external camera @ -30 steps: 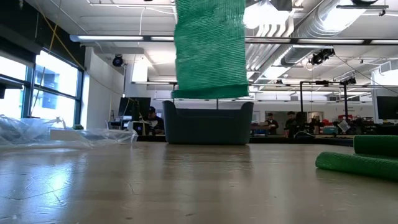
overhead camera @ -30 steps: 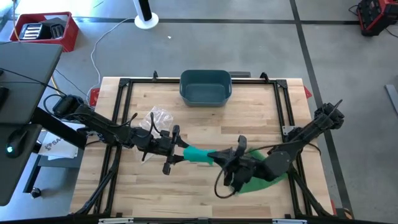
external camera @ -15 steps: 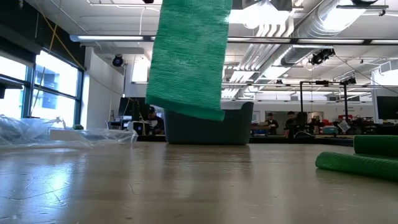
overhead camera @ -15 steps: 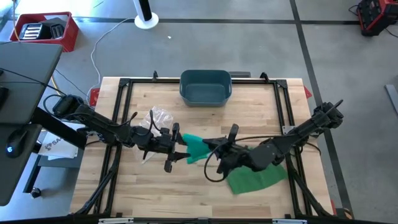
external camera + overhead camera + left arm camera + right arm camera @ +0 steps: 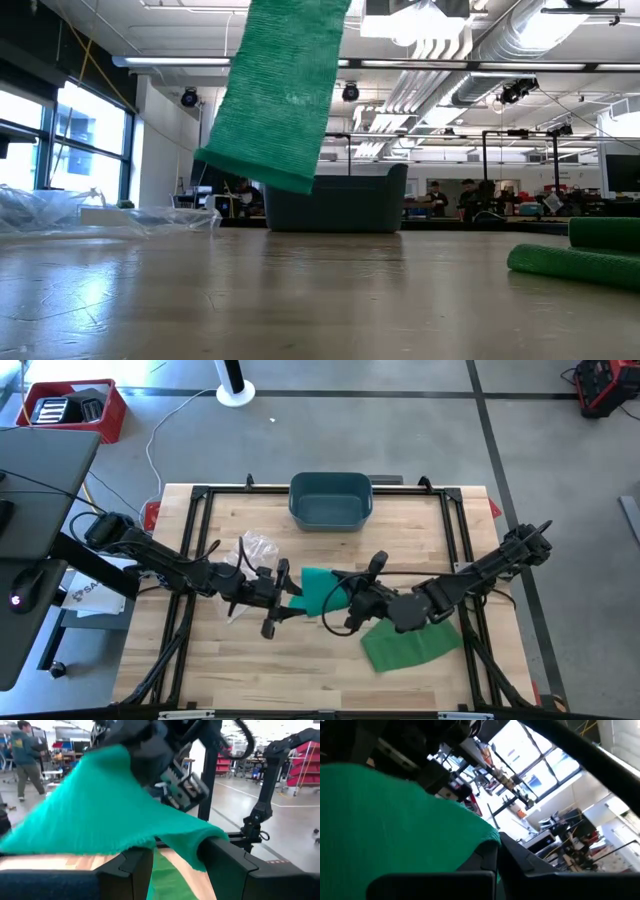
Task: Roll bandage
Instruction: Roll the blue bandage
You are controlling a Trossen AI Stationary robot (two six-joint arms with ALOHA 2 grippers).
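A green mesh bandage (image 5: 318, 591) hangs in the air between my two grippers over the table's middle. In the low view it shows as a slanted sheet (image 5: 280, 90) whose lower edge (image 5: 257, 176) is clear of the wood. More green bandage (image 5: 410, 645) lies flat on the table toward the near right. My left gripper (image 5: 290, 598) points level from the left, its fingers apart under the cloth (image 5: 100, 805). My right gripper (image 5: 344, 603) faces it from the right, shut on the cloth (image 5: 395, 820). My left gripper has the bandage draped across the tips of its two spread fingers (image 5: 207, 840), which come level from the table's left. Whether the cloth goes around them does not show. My right gripper pinches the bandage at an edge (image 5: 481, 839) between its shut fingers, coming about level from the table's right. The sheet hangs slanted below, clear of the table.
A dark teal bin (image 5: 331, 500) stands at the middle of the far edge. Crumpled clear plastic (image 5: 256, 549) lies left of centre behind my left gripper. A black frame (image 5: 455, 530) runs round the wooden top.
My right gripper has moved farther back and has rolled its wrist. The hanging bandage has turned from a straight upright strip to a wider slanted sheet. The green cloth on the table now lies uncovered.
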